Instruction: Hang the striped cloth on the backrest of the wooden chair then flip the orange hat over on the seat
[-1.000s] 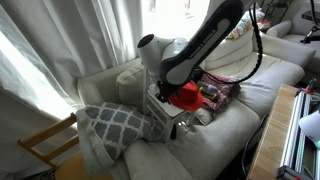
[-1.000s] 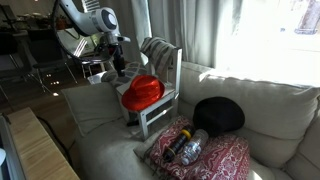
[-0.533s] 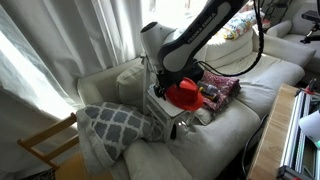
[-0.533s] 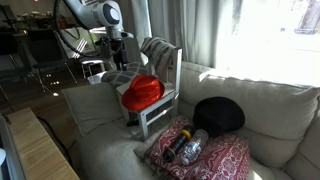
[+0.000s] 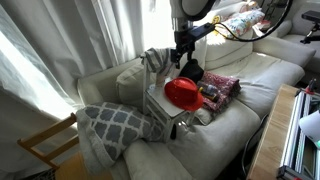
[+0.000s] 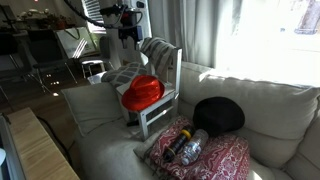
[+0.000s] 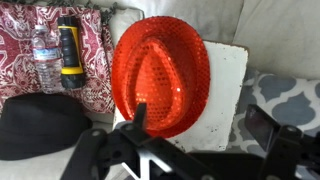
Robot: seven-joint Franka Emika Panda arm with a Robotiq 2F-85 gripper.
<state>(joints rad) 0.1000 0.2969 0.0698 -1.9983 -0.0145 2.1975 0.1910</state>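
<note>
End effector (image 5: 182, 54) is hovering above the wooden chair (image 7: 228, 90), its fingers (image 7: 139, 112) standing wide apart and gripping nothing. Beside the chair, a grey lattice pillow (image 5: 110, 124) is lying. Red patterned fabric (image 7: 28, 38) is lying near the chair's other side. Striped cloth (image 6: 156, 50) is draping over the backrest's top. Orange hat (image 7: 160, 72) is resting dome-up on the seat, covering most of it. Black hat (image 6: 220, 114) is sitting next to the fabric, which is carrying a clear bottle (image 7: 45, 60) and a yellow-and-black flashlight (image 7: 68, 55).

orange hat (image 6: 143, 92) on chair (image 6: 172, 80), dome up — ctr
</note>
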